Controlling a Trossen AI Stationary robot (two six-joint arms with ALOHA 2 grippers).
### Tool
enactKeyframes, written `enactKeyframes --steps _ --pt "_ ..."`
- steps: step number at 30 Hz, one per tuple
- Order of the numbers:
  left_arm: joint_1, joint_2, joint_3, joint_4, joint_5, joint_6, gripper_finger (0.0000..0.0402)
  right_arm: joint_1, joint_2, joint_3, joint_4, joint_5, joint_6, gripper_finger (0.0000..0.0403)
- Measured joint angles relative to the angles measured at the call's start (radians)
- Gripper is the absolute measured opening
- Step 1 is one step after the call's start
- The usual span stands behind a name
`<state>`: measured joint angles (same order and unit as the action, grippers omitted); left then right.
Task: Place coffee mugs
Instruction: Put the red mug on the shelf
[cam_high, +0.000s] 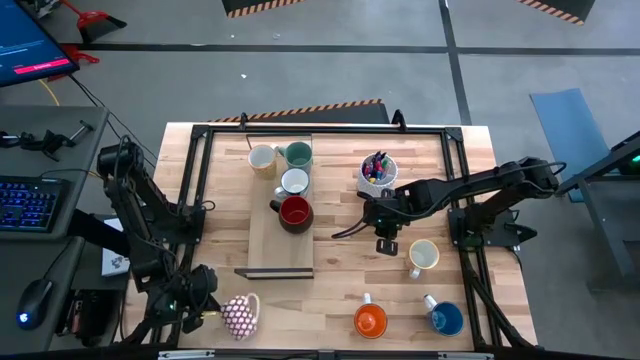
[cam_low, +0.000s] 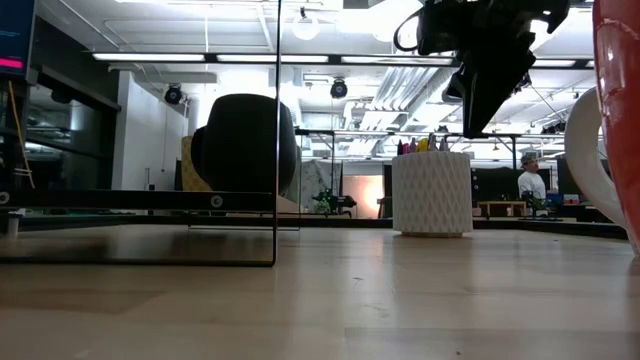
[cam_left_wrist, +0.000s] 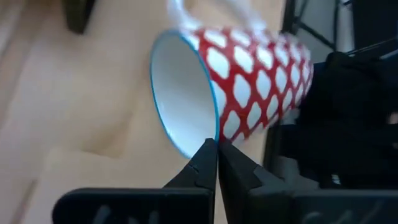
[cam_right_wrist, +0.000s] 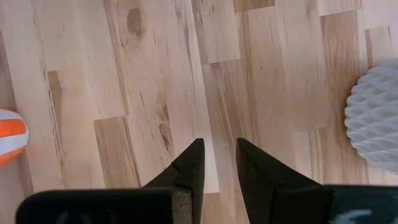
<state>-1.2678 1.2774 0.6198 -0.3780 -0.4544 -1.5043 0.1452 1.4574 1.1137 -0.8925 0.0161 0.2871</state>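
Observation:
Four mugs stand on the wooden tray (cam_high: 262, 250): cream (cam_high: 263, 158), teal (cam_high: 297, 154), white (cam_high: 294, 181) and dark red (cam_high: 295, 212). On the bare table stand a cream mug (cam_high: 423, 256), an orange one (cam_high: 370, 320) and a blue one (cam_high: 445, 318). A red-and-white patterned mug (cam_high: 240, 315) lies at the near left, its mouth (cam_left_wrist: 183, 93) facing my left gripper (cam_left_wrist: 216, 148), which is shut right at the rim. My right gripper (cam_high: 386, 243) hangs open over bare wood (cam_right_wrist: 219, 149), between the pen cup and the cream mug. My left gripper has its shut fingertips (cam_left_wrist: 208, 152) at the lower rim (cam_left_wrist: 213, 134) of the patterned mug. I cannot tell whether they touch it. The mug lies on the table by its side.
The white textured cup of coloured pens (cam_high: 377, 172) stands just far of my right gripper and shows in the right wrist view (cam_right_wrist: 376, 127) and the low view (cam_low: 430, 192). A black frame (cam_high: 200, 180) borders the table. Bare wood lies between the tray and the near mugs.

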Motion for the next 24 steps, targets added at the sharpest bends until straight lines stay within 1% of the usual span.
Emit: enactKeyframes --steps 7,15,18,24 --pt "0.000 0.000 -0.001 -0.016 -0.001 -0.012 0.0002 0.000 0.000 0.000 0.000 0.000 0.000 0.0071" --pt "0.000 -0.001 0.000 0.010 -0.014 -0.044 0.0001 0.000 0.000 0.000 0.000 -0.001 0.000 0.0071" --pt "0.000 -0.001 0.000 0.039 -0.076 -0.056 0.0000 0.000 0.000 0.000 0.000 -0.001 0.000 0.0071" --pt "0.000 -0.002 0.002 0.098 -0.208 0.011 0.0019 0.000 0.000 0.000 0.000 -0.001 0.003 0.0071"
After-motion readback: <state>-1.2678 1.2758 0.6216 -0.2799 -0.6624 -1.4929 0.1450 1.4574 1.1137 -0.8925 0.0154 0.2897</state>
